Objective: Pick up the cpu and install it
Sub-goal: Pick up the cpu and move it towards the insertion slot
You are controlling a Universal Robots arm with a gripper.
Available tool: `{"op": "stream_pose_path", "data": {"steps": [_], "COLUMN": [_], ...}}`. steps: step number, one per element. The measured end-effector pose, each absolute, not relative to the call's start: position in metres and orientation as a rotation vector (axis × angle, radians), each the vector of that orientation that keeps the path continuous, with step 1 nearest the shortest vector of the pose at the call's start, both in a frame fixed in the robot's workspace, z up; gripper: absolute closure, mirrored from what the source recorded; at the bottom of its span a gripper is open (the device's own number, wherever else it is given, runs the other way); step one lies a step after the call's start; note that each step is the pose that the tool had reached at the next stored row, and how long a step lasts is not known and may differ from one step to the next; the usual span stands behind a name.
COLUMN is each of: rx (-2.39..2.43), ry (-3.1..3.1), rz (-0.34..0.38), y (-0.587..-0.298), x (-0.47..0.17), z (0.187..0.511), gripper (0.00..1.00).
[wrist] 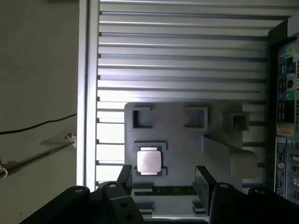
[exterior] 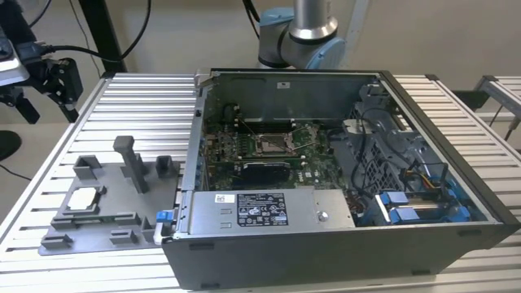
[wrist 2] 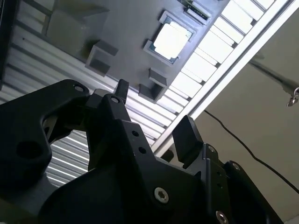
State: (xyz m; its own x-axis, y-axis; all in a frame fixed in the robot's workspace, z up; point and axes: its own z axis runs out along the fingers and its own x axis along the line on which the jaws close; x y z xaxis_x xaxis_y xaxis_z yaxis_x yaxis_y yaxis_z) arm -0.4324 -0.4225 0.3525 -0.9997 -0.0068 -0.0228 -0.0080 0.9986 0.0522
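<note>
Jaws are spread wide with nothing between them. The gripper (wrist: 163, 186) hangs up in the air, well clear of the cpu (wrist: 149, 162), which shows between the two fingers (wrist: 203, 179) in the first wrist view. The cpu sits flat in its square pocket on the grey tray (wrist: 187, 149). The tray's on the slatted table (exterior: 138, 104), just beside the open computer case (exterior: 326, 256), on the exterior view's left. The socket (exterior: 271, 144) is in the case.

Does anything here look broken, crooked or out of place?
Nothing stands out. The cpu lies flat and square in its recess on the grey holder. The computer case sits open with nothing spilled, and the gripper hangs apart from the cpu, jaws open and empty.
</note>
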Motion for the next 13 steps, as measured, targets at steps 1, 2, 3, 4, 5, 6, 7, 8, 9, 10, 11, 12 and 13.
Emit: {"op": "stream_pose_path", "data": {"steps": [1,2,3,4,5,6,7,8,9,10,11,12,13], "rx": [-0.012,-0.012,-0.012,-0.012,-0.012,-0.012,-0.012,-0.012,-0.012,-0.012,-0.012,-0.012,-0.012], "ry": [3.118,3.118,3.118,3.118,3.118,3.118,3.118,3.118,3.118,3.118,3.118,3.118,3.118], "rz": [0.082,0.082,0.081,0.081,0.081,0.081,0.081,0.082,0.082,0.082,0.082,0.082,0.082], "y": [-0.4225,-0.4225,-0.4225,-0.4225,-0.4225,-0.4225,-0.4225,-0.4225,-0.4225,-0.4225,-0.4226,-0.4225,-0.4225], "x": [-0.4324,-0.4323,-0.4323,-0.4323,-0.4323,-0.4323,-0.4323,-0.4323,-0.4323,-0.4323,-0.4323,-0.4323,-0.4323], "z": [0.3507,0.3493,0.3492,0.3492,0.3492,0.3491,0.3491,0.3486,0.3478,0.3469,0.3460,0.3448,0.3436], "gripper": [0.00,0.00,0.00,0.00,0.00,0.00,0.00,0.00,0.00,0.00,0.00,0.00,0.00]}}
